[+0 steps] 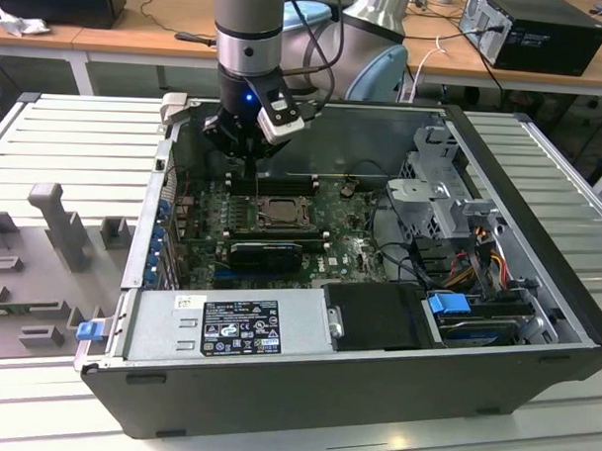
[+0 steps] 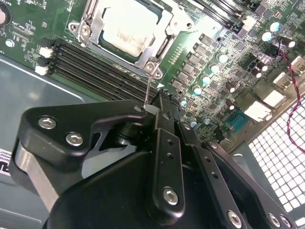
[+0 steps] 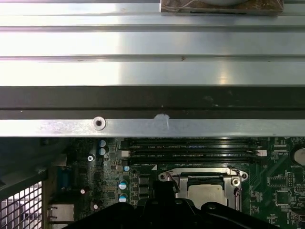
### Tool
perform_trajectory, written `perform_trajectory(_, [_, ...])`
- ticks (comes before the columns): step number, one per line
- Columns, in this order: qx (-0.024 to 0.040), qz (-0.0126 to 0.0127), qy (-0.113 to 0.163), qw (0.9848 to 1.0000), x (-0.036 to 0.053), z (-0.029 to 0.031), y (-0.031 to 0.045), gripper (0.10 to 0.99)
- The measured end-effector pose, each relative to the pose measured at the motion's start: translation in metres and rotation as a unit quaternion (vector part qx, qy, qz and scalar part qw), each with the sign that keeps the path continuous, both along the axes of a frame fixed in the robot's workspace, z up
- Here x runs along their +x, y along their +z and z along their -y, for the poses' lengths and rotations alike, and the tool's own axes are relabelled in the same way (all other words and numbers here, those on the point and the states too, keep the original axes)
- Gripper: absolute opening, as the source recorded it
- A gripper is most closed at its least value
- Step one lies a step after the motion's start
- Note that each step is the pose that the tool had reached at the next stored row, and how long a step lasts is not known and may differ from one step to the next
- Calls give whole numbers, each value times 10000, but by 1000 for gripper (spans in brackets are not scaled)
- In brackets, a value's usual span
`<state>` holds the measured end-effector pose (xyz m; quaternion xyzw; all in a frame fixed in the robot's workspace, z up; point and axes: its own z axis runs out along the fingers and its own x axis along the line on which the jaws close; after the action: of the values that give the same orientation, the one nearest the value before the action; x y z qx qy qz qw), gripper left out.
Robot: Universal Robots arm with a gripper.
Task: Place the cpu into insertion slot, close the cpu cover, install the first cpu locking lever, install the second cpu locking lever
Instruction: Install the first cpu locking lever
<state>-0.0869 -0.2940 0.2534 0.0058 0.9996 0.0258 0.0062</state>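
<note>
The cpu [image 2: 125,26] lies in the insertion slot [image 1: 280,213], its pale metal top showing through the window of the cpu cover [image 2: 161,46], which lies flat over it. A thin wire locking lever [image 2: 148,88] rises from the socket's corner screw up into my gripper [image 2: 153,109]. The black fingers are shut on the lever's free end. In the exterior view the gripper [image 1: 246,156] hangs over the board just behind the socket, toward that view's left. In the first wrist view the gripper [image 3: 164,190] sits beside the cpu [image 3: 206,193].
Long black memory slots [image 2: 95,64] run beside the socket. A black card [image 1: 265,254] lies in front of it, with the power supply [image 1: 228,327] nearer still. The drive cage [image 1: 446,191] and cables fill the exterior view's right. The case wall [image 3: 152,71] stands close behind.
</note>
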Motion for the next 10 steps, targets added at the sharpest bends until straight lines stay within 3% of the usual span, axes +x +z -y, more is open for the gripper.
perform_trajectory(10, [0,0,0,10000,37,0,-4,106])
